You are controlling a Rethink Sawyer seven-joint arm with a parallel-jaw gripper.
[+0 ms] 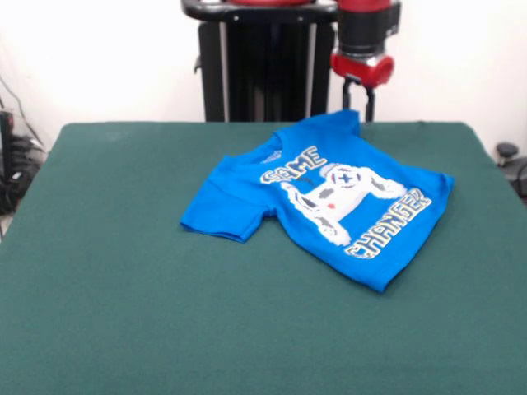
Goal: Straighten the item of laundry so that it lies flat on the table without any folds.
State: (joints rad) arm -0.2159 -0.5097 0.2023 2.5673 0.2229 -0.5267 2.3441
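A: Blue T-shirt [325, 197]?
B: Spread print-up on the green worktop [123, 313], right of centre, toward one o'clock. Skewed, hem corner pointing to five o'clock. One sleeve out at nine o'clock, the other raised at twelve o'clock.
A: End effector [358, 97]?
B: At the top, just above that raised sleeve. Two dark prongs below a red collar; open, holding nothing.
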